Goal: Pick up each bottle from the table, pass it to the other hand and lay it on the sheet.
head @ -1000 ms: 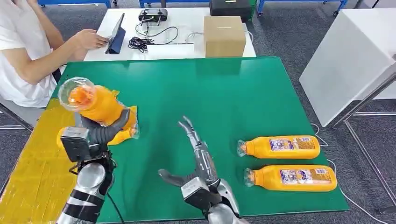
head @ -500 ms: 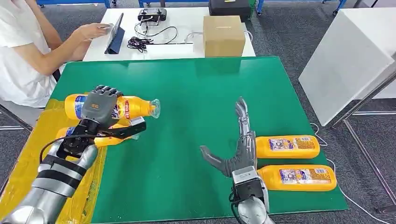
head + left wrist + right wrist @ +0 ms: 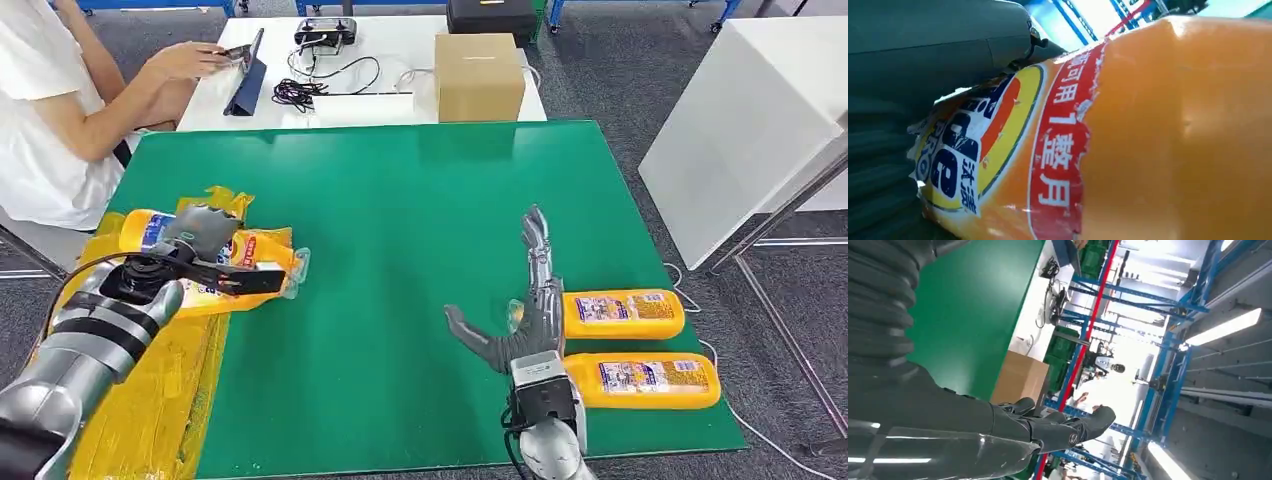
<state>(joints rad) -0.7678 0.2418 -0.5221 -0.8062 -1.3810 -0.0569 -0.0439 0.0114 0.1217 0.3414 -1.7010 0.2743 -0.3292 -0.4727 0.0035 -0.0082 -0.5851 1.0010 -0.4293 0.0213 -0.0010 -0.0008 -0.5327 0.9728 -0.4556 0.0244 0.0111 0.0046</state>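
A: Start at the left. What is the left hand [image 3: 200,235] doing?

B: It grips a bottle [image 3: 225,258] across the label, palm down, fingers wrapped over the top. The bottle lies on its side over the yellow sheet [image 3: 140,400], mouth toward the table's middle. The left wrist view shows the thumb [image 3: 948,35] pressed on the label.

A: Is it resting on the sheet?

B: It looks so, or nearly; I cannot tell whether its weight is fully down. Laying it flat makes sense, since the task wants each bottle lying on the sheet, and a palm-down grip lets the hand lift straight off. There seems to be another bottle under or beside it, but the hand hides most of that.

A: And the forearm?

B: It reaches forward and in from the lower left, low over the sheet.

A: Moving right?

B: The green table [image 3: 400,200] is in the middle. Then the right hand [image 3: 520,320]: it holds nothing, fingers straight and apart, thumb splayed toward the middle, palm side-on. It shows at the mouth end of the near-side pair's upper bottle [image 3: 620,314]; how high it is held, and touching or not, I cannot tell.

A: Why there?

B: Likely lining up for the next pick. The lower bottle [image 3: 640,380] lies parallel, both flat with mouths toward the hand.
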